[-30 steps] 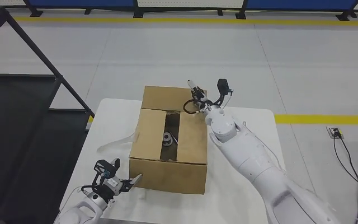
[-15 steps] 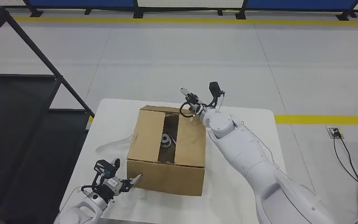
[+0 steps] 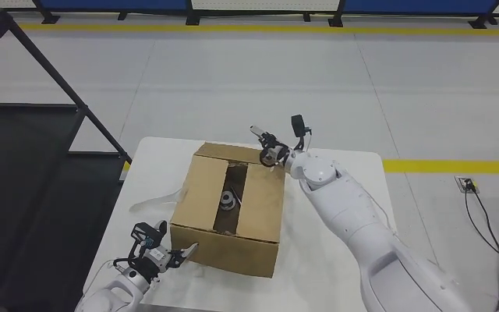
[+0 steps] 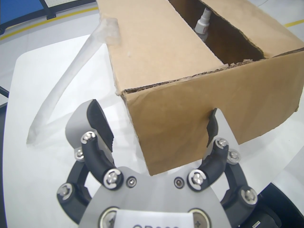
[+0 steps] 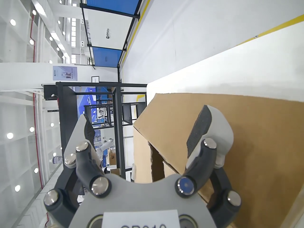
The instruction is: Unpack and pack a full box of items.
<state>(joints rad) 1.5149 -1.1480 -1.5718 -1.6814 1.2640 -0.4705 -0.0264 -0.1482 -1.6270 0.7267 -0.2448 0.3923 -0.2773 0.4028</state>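
Note:
A brown cardboard box stands skewed in the middle of the white table. Its top flaps are parted, and a grey round item shows in the slot. In the left wrist view a white bottle stands inside the box. My right gripper is open at the box's far right corner; one finger lies over the cardboard. My left gripper is open low at the near left corner, and the box's bottom corner sits between the fingers of this gripper.
A loose strip of clear tape hangs from the box's left side down onto the table. A black frame stands off the table's left side. Bare tabletop lies right of the box.
The box has slid and turned, its near end going left. The right gripper moved a little left along the far edge. The left gripper stayed put.

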